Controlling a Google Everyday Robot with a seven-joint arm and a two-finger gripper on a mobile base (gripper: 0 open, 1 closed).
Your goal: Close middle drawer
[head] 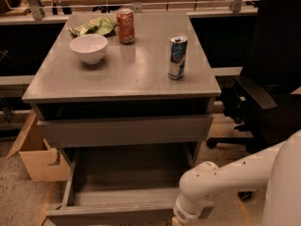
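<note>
Open middle drawer [127,178], gripper [178,220] at its front panel (lower right)

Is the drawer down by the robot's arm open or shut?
Open. The middle drawer is pulled far out, its inside floor showing. The gripper is by its front panel, at the picture's bottom edge.

On the bench [141,79] a bowl [88,47] sits left of centre. A bag [94,26] lies behind it at the back edge, and the rear can [125,26] stands just right of the bag. The front can [177,57] stands apart on the right. Under the top is the upper drawer [124,131]. Below it the middle drawer [108,214] is pulled out forward. The arm [225,178] reaches in from the right, with the hand [178,220] low at that drawer's front right corner. A box [40,159] lies on the floor to the left, and a chair [268,79] stands to the right.
</note>
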